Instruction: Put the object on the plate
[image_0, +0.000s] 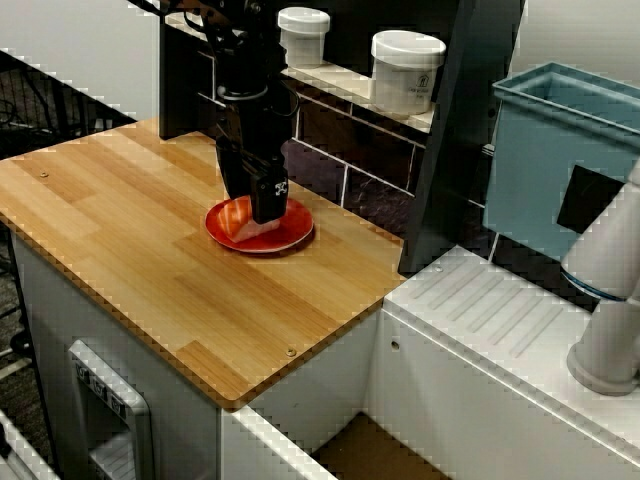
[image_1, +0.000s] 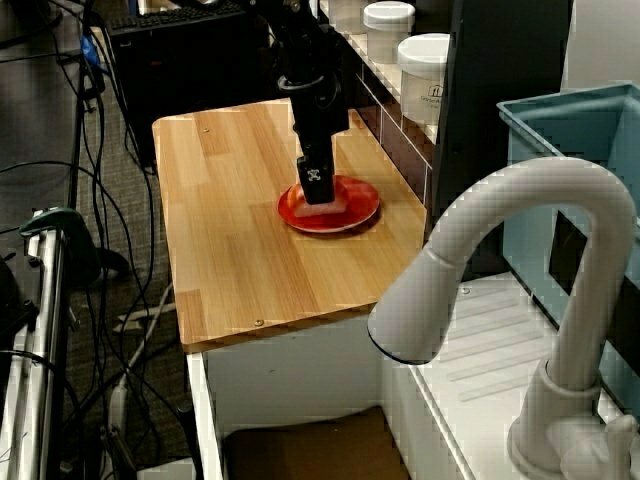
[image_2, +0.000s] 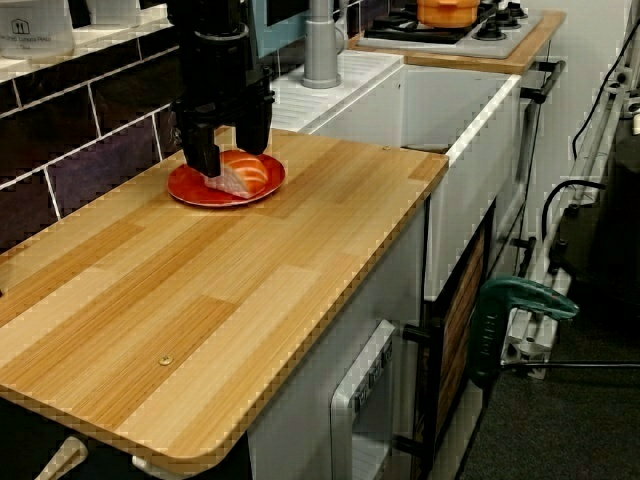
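Note:
The glossy red plate lies on the wooden counter near the tiled back wall; it also shows in the side view and the front view. The salmon sushi piece, orange top over white rice, rests on the plate; it also shows in two other views. My black gripper stands straight down over the plate with a finger on each side of the sushi, closed against it. The fingers hide part of the sushi.
Two white lidded jars stand on the ledge behind the plate. A dark post rises at the counter's right edge. Beyond it are a white sink with faucet and a blue bin.

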